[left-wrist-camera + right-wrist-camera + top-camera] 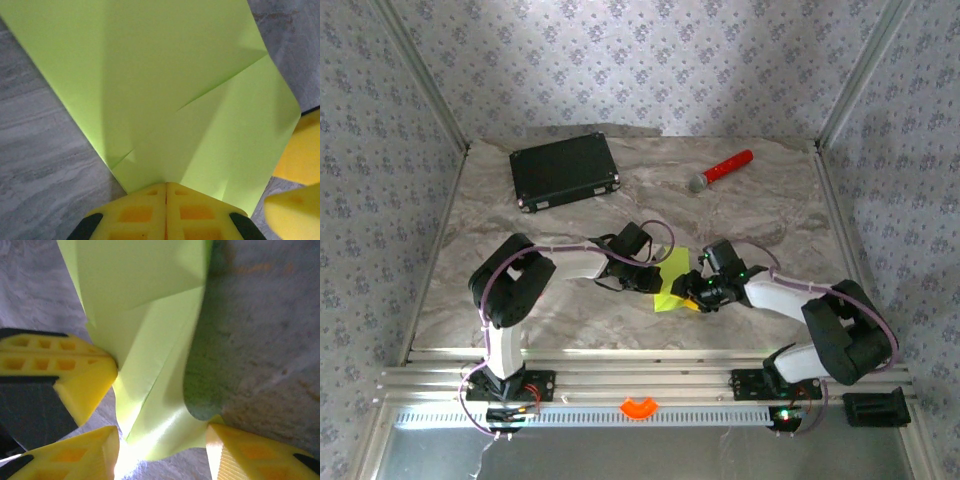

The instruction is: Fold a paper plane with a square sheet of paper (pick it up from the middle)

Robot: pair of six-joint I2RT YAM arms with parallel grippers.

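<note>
Yellow left fingers (140,215) press on the thin lime-green square paper (165,75), mid-fold; your right fingers (245,457) stand spread; next, crease its flap.

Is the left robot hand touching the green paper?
Touching. In the left wrist view, the left gripper has its two yellow fingers shut together, and the paper lies beneath their tips.

The marbled desk (550,321) carries a black case (565,170) at the far left and a red-handled microphone (722,169) at the far right, well apart. Near centre, the lime sheet of paper (672,270) lies between the left end effector (648,277) and the right end effector (695,290), both touching it. The left fingers are shut, the right ones spread.
</note>
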